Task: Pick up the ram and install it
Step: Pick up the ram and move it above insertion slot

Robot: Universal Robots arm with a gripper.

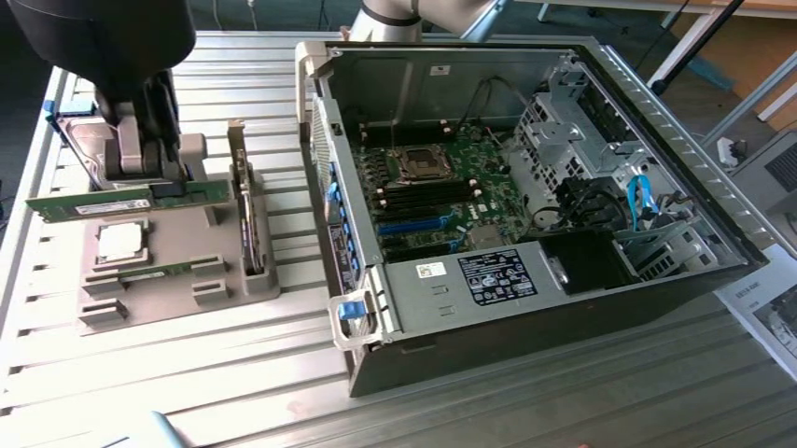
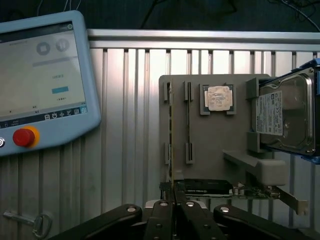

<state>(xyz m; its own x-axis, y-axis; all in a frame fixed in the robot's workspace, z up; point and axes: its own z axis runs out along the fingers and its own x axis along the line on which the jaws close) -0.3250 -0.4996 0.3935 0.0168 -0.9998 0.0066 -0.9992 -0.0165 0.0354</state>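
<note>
Ram (image 1: 93, 205): clamped in the narrow jaws of the gripper (image 1: 163, 191), just above the tray (image 1: 187, 297); on edge, long axis level, running across the tray.
Tray holds: processor (image 1: 119, 242), hard drive (image 1: 77, 145), upright card (image 1: 252, 233).
Case (image 1: 524, 308), beside the tray, holds: motherboard (image 1: 436, 187).

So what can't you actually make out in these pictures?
Exterior view: hard drive mostly hidden behind the gripper holding the ram.
Exterior view: ram's label print too small to read.
Wrist view: pendant screen text too faint to read.
Wrist view: hard drive cut off by the picture's edge.
</note>
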